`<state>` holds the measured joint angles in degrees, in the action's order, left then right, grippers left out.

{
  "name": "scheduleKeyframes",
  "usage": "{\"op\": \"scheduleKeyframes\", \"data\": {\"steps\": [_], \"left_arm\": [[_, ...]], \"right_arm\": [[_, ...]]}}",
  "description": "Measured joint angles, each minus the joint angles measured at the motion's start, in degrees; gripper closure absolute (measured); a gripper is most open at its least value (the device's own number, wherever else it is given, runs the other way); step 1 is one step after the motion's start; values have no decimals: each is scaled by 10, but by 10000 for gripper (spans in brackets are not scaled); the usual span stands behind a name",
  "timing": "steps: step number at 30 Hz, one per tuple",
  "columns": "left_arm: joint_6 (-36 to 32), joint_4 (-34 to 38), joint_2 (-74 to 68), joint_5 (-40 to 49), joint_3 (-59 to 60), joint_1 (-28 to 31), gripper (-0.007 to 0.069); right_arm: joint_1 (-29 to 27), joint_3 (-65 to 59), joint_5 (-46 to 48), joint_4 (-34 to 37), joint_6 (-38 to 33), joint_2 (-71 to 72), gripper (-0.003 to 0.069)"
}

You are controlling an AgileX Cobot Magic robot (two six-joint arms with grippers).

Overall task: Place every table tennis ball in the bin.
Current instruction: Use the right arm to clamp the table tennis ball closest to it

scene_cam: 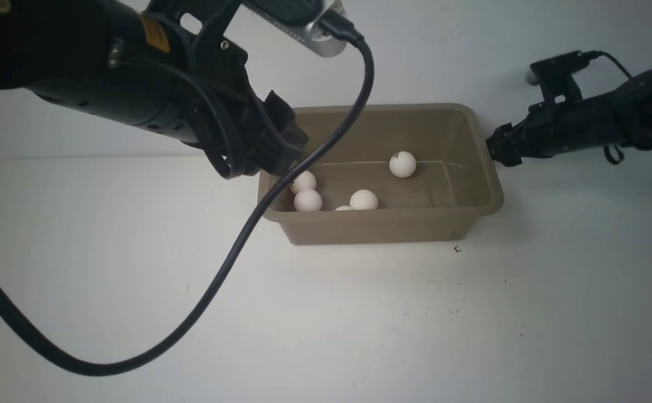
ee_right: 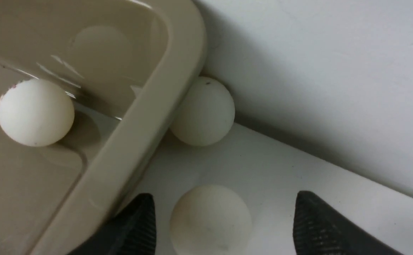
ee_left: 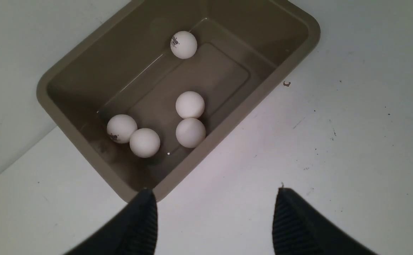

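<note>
Per left wrist view, five balls lie in the bin: one touching pair at the left end, a second pair touching along the near long wall, and a logo ball alone by the far wall. Front view shows only four plus a sliver; the near wall hides the rest.

Bin is smooth taupe plastic w/ rounded corners, flared rim, sloped walls. Balls are matte white, round. Table is white, lightly speckled.

Only the right wrist view shows two more outside, on the table by a bin corner near the wall. A rim ball is tucked touching under the rim. A loose ball sits btwn the ribbed black fingers of the right gripper, jaws wide apart, not clamped.

The left gripper hangs over the bin's left end, jaws apart, empty.
</note>
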<state>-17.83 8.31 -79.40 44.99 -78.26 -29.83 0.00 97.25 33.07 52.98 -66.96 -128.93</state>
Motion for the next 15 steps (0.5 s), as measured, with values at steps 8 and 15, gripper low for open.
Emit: {"op": "scheduleKeyframes", "data": {"steps": [8,15], "left_arm": [[0,0,0,0,0,0,228],[0,-9,0,0,0,0,228]], "right_arm": [[8,0,-13,2,0,-17,186],[8,0,-18,11,0,-24,186]]}}
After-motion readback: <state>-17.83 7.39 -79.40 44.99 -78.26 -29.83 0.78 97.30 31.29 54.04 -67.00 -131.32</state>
